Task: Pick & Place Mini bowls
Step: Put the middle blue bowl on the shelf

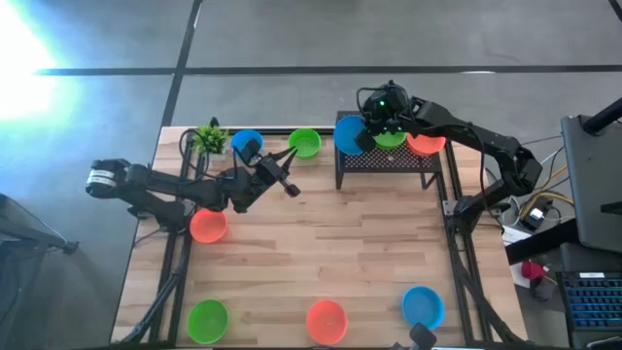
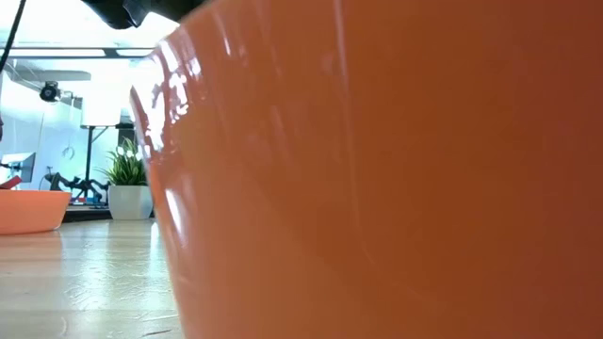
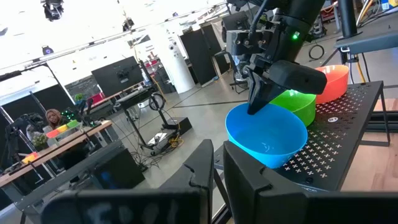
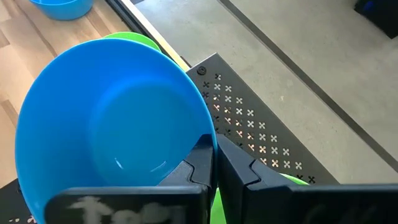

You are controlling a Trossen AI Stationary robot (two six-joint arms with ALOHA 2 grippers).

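1. Near edge of table [image 1: 292, 262], left to right in high view: green bowl [image 1: 207, 318], orange bowl [image 1: 327, 320], blue bowl [image 1: 423, 305]. All upright, well apart.
2. Low view is almost filled by an orange bowl wall [image 2: 396, 169] right at the lens. A second orange bowl [image 2: 28, 209] sits farther off on the wood, w/ a potted plant [image 2: 126, 179] at the table's far left corner.
3. Mid table, left side: orange bowl [image 1: 208, 226] just below the left arm.
4. Left gripper [image 1: 282, 173] hovers over mid table, pointed toward the rack. Fingers [image 3: 249, 180] narrow w/ a slim gap, holding nothing.
5. Far left: small leafy plant [image 1: 208, 138], then blue bowl [image 1: 246, 144] just beside it, then green bowl [image 1: 305, 143] near the rack's left end.
6. Far centre: black perforated rack [image 1: 389, 161]. On it, left to right: blue bowl [image 1: 348, 134], green bowl [image 1: 391, 140], orange bowl [image 1: 426, 144], packed close, rims touching or overlapping.
7. Right gripper [image 4: 214, 165] is above the rack's left end, clamped on the rim of the blue bowl [image 4: 112, 124]; one finger inside, one outside. Same grip in left wrist view: blue bowl [image 3: 266, 134] tilted at the rack's corner, green [image 3: 298, 104] and orange [image 3: 329, 81] behind it.
8. Can't tell if the blue bowl's base rests on the rack or sits just above it.
9. Beyond table: person [image 3: 53, 117] seated at a desk far back in the room.
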